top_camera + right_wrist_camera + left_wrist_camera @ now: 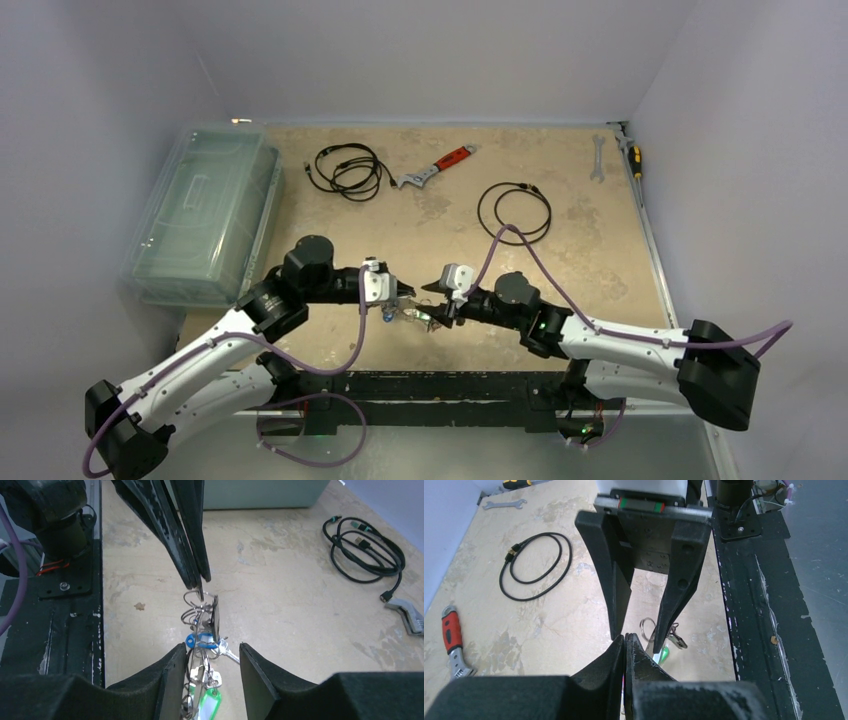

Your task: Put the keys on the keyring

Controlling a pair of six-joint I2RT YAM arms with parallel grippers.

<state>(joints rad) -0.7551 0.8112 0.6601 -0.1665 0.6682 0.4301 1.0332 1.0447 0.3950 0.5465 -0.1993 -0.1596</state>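
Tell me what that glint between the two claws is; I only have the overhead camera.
Observer: The right wrist view shows a bunch of keys, one blue-headed and one with a green tag.
Operator: Is the left claw shut?
Observer: Yes. The left claw has its tips pressed together, right at a wire loop at the top of the bunch. The loop is pinched.
Operator: And the right?
Observer: The right claw is open, with one finger on either side of the keys.
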